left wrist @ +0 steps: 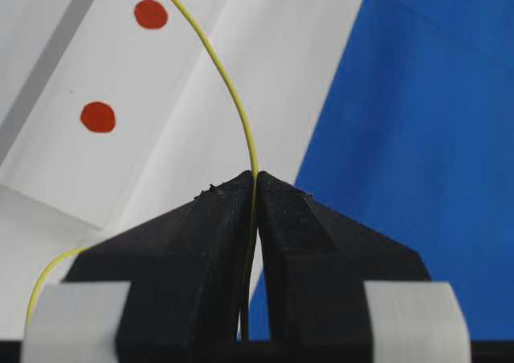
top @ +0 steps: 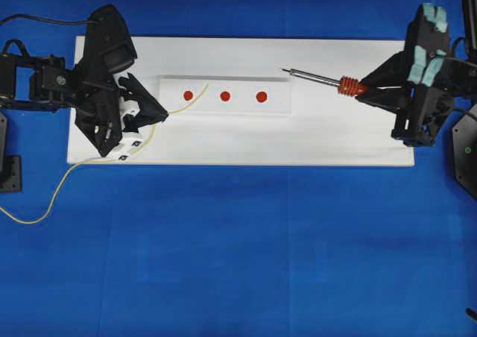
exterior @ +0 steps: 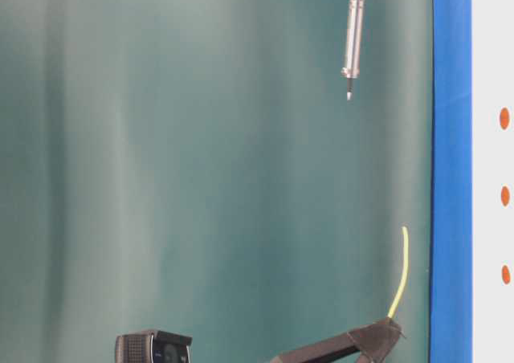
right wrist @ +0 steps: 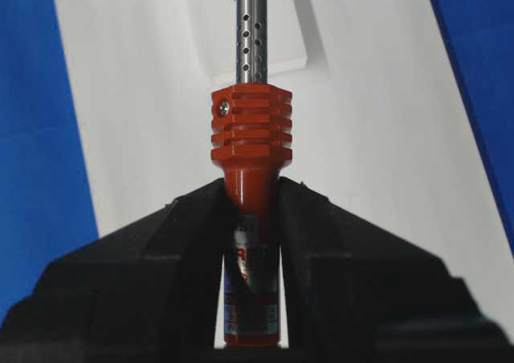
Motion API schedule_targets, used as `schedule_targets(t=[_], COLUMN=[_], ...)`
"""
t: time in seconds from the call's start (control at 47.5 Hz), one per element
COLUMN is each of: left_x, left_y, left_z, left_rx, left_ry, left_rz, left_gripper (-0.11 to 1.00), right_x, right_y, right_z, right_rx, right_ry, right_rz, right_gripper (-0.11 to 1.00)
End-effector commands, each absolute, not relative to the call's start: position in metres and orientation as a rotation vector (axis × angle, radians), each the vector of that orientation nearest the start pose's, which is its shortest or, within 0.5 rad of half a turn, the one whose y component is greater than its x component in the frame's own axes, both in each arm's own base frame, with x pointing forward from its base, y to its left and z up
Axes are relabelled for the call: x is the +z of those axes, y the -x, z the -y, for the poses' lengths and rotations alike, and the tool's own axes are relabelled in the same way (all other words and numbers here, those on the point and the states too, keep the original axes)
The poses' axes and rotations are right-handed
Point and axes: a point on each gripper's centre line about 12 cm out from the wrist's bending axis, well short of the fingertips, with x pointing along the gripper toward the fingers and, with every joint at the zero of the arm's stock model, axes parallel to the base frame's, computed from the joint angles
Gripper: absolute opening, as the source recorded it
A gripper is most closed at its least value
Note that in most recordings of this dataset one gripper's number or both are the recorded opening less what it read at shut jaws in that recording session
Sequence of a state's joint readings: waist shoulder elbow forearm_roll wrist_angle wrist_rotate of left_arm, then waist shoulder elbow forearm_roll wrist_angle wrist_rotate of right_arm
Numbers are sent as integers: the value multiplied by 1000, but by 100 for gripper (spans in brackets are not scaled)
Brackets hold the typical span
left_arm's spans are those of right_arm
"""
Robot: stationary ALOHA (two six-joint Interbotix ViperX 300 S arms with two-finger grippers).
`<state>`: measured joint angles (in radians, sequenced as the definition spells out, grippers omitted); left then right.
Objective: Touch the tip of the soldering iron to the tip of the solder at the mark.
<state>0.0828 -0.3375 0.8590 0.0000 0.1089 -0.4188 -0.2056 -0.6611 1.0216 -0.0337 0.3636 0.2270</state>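
Observation:
My left gripper (top: pixel 160 112) is shut on the thin yellow solder (top: pixel 186 104). The wire curves up and right, and its tip ends just above and right of the leftmost of three red marks (top: pixel 188 95). In the left wrist view the solder (left wrist: pixel 233 98) rises from between the closed jaws (left wrist: pixel 255 182) toward a mark (left wrist: pixel 150 14). My right gripper (top: pixel 369 87) is shut on the soldering iron (top: pixel 320 77) by its red handle (right wrist: pixel 250 130). The iron points left, its tip just right of the rightmost mark (top: pixel 261 96) and well apart from the solder's tip.
The marks sit on a raised white strip (top: pixel 223 107) on a white board (top: pixel 335 139) over blue cloth. The slack solder trails off the board's left edge (top: pixel 45 210). A webcam (exterior: pixel 152 348) stands low in the table-level view.

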Motion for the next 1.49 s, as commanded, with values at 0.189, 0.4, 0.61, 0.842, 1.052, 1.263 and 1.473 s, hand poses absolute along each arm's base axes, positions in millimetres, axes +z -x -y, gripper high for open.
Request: schedule_targets(t=[0.189,0.4,0.61,0.842,1.052,1.263,1.473], left_x=[224,225,225,197,156,121,109], left_y=[-315,-312,-303,-302,-309,-311,-313], left_z=[-2,48,101,138,156,168,170], left_rx=[133,-3,-161,-268,-296,-320,-322], left_ry=[436,484,487,408,354,309,280], left_rz=[-557,-557,-566,-616,-674,-710,-733], left_gripper=[2,2,2,2,2,2,2], right_x=[229,237,229,192,155,128,110], right_y=[-234,-237,-242,-257,-273,-283,-289], right_z=[26,-22,-72,-100,-116,-128,-140], right_rx=[-195,-4,181,237,251,262,289], right_ry=[-295,-296,-259,-246,-220,-203,-197], right_rz=[-619,-578,-592,-672,-744,-786,-783], right_gripper=[7,6,7,7,7,7,6])
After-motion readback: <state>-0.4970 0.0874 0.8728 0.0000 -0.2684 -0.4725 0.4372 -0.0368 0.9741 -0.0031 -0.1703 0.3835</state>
